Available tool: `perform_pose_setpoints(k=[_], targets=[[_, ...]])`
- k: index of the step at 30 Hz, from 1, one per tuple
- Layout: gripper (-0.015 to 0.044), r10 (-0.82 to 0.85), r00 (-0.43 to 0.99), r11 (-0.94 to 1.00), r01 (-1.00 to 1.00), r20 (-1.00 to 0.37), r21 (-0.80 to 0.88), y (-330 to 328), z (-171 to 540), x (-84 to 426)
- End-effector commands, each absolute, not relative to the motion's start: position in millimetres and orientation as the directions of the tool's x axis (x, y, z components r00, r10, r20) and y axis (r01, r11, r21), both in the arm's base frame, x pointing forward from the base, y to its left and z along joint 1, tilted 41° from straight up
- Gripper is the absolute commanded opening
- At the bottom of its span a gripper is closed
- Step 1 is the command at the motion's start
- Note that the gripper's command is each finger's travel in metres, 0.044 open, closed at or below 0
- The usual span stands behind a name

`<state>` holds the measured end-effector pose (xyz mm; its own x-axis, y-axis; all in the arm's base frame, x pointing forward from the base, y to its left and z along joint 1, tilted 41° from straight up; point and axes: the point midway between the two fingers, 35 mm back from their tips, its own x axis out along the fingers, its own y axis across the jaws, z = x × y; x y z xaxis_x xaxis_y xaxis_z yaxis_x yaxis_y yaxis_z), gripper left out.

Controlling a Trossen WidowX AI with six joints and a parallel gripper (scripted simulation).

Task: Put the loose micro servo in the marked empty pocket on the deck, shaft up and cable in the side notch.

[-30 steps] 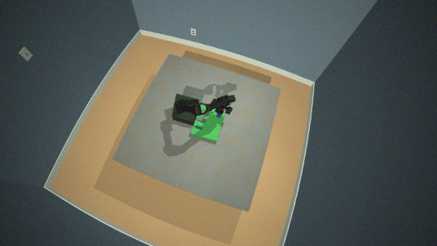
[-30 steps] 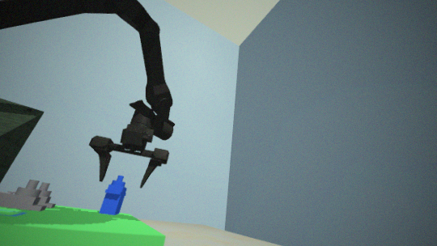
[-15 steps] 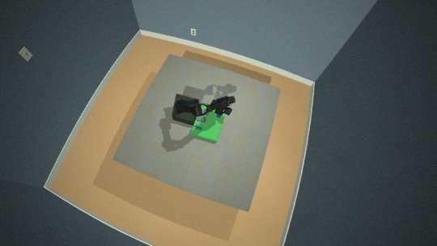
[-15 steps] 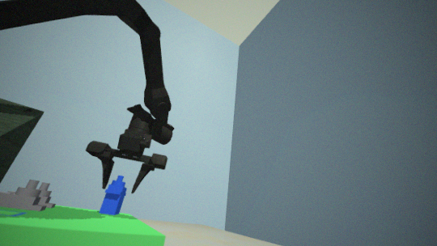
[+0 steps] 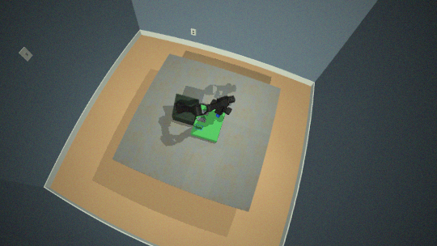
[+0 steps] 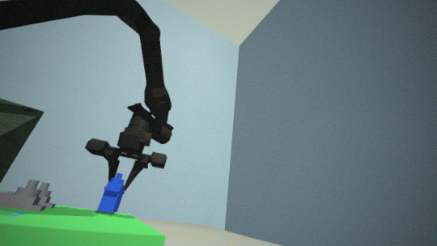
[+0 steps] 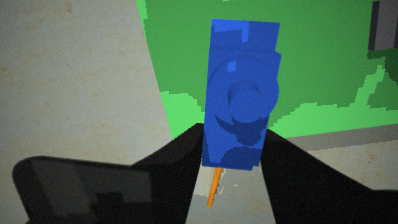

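Note:
The blue micro servo (image 5: 218, 116) (image 6: 111, 199) (image 7: 240, 95) stands near an edge of the green deck (image 5: 210, 131) (image 6: 81, 230) (image 7: 175, 30), with its output shaft pointing up, a little tilted in the exterior view. My gripper (image 6: 117, 184) (image 7: 231, 133) is shut on the servo, one finger on each side of its upper body near the cable end. The orange cable (image 7: 215, 187) sticks out between the fingers, beyond the deck's edge. A thin blue marking (image 6: 16, 214) lies on the deck at the left in the exterior view; whether it outlines the pocket cannot be told. The pocket's notch cannot be made out.
Grey raised parts (image 5: 201, 119) (image 6: 28, 197) (image 7: 386, 25) stand on the deck to one side of the servo. A dark green box (image 5: 180, 117) (image 6: 14, 137) stands beside the deck, under the arm's base end. The grey table top (image 5: 182, 162) surrounds both.

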<state>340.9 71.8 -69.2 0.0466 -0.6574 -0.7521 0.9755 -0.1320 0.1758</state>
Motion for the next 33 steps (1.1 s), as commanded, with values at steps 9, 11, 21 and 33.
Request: perform_pose_setpoints(k=[9,11,21,33], targets=[[0.0,-0.651,0.06,-0.128,0.974,-0.757,0.188,85.6,-48.8,337.4],[0.0,-0.651,0.06,-0.128,0.974,-0.757,0.188,85.7,-49.1,335.6],[0.0,-0.65,0.059,-0.128,0.974,-0.758,0.186,88.2,-54.3,300.5],[0.0,-0.652,0.058,-0.128,0.974,-0.756,0.185,61.4,-32.0,295.7]])
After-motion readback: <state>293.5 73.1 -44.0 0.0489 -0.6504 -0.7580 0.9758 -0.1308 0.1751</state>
